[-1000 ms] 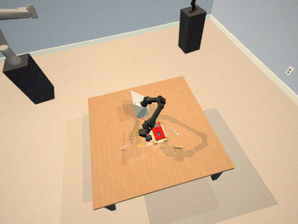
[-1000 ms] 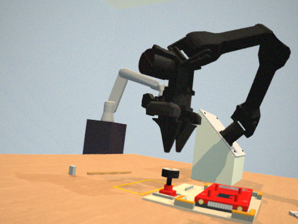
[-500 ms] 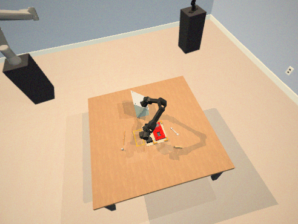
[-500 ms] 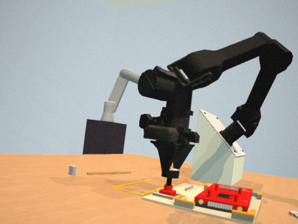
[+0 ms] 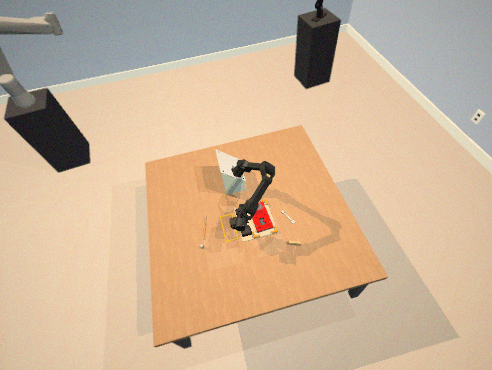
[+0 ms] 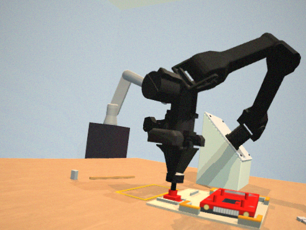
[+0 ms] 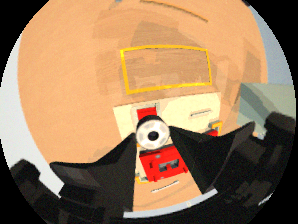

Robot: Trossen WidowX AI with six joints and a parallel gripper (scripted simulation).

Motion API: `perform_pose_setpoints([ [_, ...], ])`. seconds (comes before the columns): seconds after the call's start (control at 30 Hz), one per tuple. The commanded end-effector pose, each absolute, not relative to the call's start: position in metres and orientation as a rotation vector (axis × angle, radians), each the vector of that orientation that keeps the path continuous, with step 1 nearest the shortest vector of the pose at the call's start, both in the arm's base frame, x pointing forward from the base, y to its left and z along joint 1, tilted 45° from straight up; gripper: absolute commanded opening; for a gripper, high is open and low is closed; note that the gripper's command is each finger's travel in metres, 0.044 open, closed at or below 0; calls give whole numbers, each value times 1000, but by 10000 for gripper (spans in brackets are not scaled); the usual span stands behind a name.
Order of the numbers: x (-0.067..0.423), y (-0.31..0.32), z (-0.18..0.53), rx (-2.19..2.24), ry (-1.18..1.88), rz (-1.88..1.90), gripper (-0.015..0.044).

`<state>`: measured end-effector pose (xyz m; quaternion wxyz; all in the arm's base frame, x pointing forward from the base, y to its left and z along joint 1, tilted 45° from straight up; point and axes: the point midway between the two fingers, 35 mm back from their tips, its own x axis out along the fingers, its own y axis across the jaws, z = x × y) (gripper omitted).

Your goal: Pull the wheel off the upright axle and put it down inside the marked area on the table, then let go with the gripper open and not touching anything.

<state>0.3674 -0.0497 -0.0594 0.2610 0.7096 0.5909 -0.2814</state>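
Observation:
The wheel (image 6: 176, 178) (image 7: 143, 136), black with a white hub face, is level around the top of the upright axle (image 6: 173, 186). The axle is black and stands on a red base (image 6: 171, 197) (image 7: 146, 112); its lower part shows below the wheel. My gripper (image 6: 175, 176) (image 7: 152, 132) points down and is shut on the wheel, one finger on each side. The marked area is a yellow outline (image 5: 223, 229) (image 6: 131, 196) (image 7: 124, 71) on the table, just beyond the board's edge in the wrist view. Nothing lies inside it. The fingertips partly hide the wheel in the exterior view.
The red car body (image 5: 264, 225) (image 6: 249, 205) (image 7: 156, 173) sits among corner blocks on the cream board (image 6: 152, 203) (image 7: 122, 117). A pale sloped block (image 6: 224, 174) stands behind. A thin rod (image 6: 112, 178) and small grey block (image 6: 74, 174) lie beyond the outline.

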Motion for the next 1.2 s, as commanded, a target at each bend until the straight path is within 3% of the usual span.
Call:
perform_pose_setpoints([
  [0.0, 368, -50, -59, 1920, 1600, -759, 4],
  [1.17, 366, -59, -51, 1922, 1598, -760, 0],
])
